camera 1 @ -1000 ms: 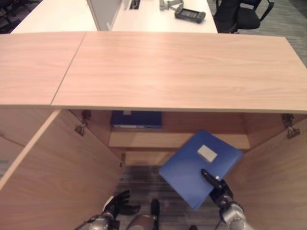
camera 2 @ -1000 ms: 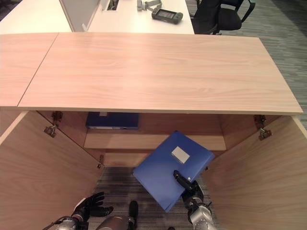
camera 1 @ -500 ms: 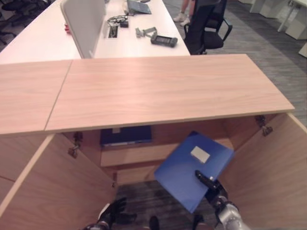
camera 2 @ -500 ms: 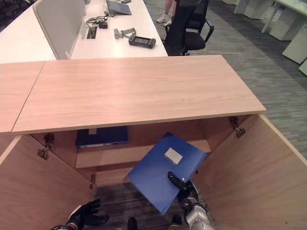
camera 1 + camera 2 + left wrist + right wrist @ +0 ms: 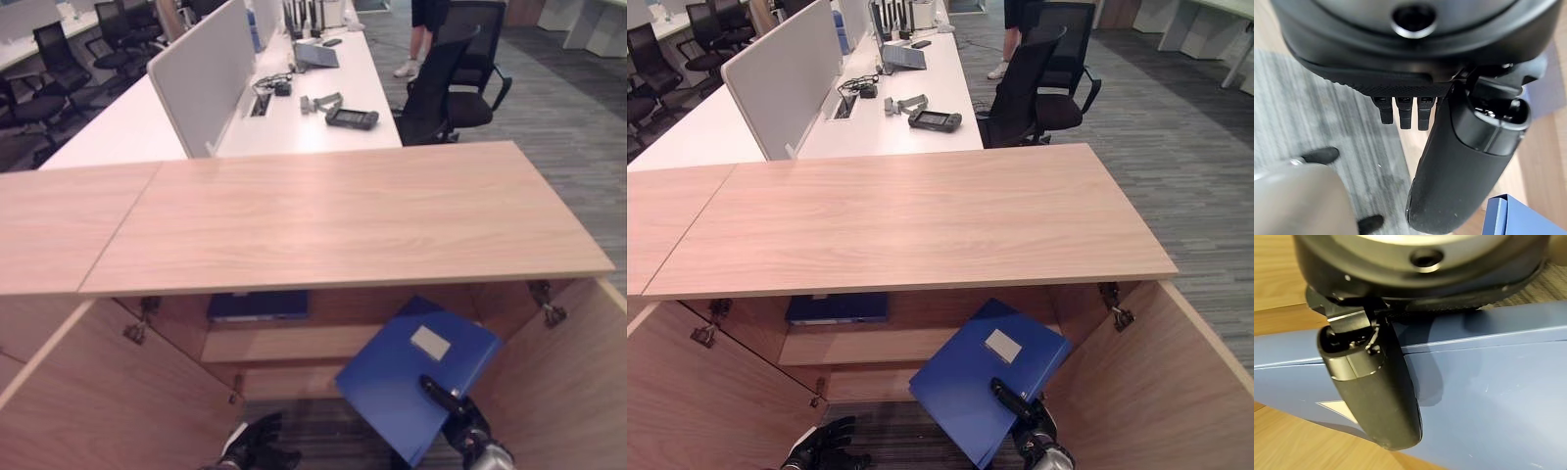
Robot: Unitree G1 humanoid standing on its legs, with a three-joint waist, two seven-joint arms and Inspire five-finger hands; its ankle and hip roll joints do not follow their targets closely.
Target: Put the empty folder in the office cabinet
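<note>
Below, the right robot hand (image 5: 1031, 423) pinches one edge of the flat blue plastic folder with a white label (image 5: 982, 377), thumb laid across its upper face; the right wrist view confirms the thumb pressed on the blue cover. The folder hangs tilted in front of the open light-wood office cabinet (image 5: 911, 215), near the inner wooden shelf (image 5: 872, 345) but not yet on it. A second dark blue folder (image 5: 837, 307) lies further back on the left. The left robot hand (image 5: 823, 452) waits low over the grey carpet floor (image 5: 892, 426), fingers relaxed and apart. Judged empty, the folder should be light and stiff, with smooth covers that could slip; an edge grip lets it swing.
</note>
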